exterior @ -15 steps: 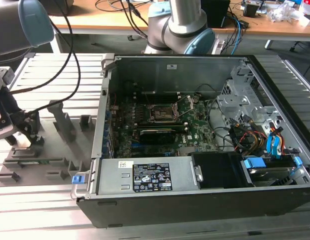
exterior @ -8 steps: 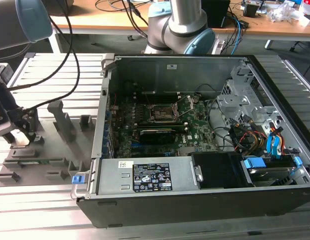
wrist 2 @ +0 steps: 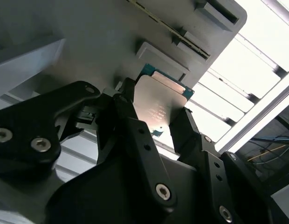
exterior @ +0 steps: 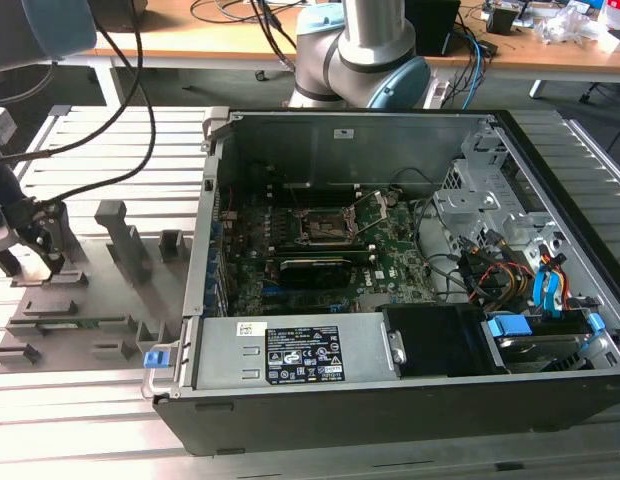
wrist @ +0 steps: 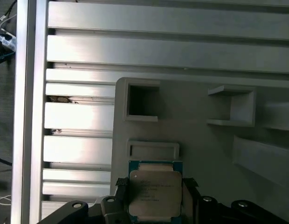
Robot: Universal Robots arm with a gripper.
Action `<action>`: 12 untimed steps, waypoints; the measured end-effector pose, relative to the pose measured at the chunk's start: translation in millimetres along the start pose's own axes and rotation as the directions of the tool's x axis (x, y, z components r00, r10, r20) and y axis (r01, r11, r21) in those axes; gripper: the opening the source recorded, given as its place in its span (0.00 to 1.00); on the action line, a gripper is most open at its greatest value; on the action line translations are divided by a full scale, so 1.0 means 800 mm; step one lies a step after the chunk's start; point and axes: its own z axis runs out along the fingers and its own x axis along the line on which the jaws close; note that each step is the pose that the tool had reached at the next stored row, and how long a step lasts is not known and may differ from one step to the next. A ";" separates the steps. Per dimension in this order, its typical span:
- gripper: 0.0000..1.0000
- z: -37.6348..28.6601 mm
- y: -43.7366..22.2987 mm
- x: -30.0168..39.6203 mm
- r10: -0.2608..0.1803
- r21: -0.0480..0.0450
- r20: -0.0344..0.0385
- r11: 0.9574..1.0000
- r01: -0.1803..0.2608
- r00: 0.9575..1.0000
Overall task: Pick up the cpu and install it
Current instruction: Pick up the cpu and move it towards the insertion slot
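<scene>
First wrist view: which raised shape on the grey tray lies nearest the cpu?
The low rectangular frame, directly beside the cpu; the deep square pocket and the open-sided bracket sit farther off.

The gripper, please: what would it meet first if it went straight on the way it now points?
Probably the grey slotted tray: the gripper points down at it, with the cpu at its tip. How near the tray lies beneath is unclear.

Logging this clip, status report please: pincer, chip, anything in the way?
Pincer closed on chip's two sides. Chip at grey tray; lifted or not, can't tell. Raised tray ledge right beside chip.
</scene>
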 end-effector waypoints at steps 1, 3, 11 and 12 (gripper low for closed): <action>0.55 -0.0036 -0.0001 0.0000 0.000 0.000 0.000 1.000 0.000 1.000; 0.55 -0.0112 -0.0002 -0.0001 0.000 0.000 0.000 1.000 0.000 1.000; 0.55 -0.0229 -0.0004 -0.0002 0.000 0.000 0.000 1.000 0.000 1.000; 0.55 -0.0245 -0.0004 -0.0002 0.000 0.000 0.000 1.000 0.000 1.000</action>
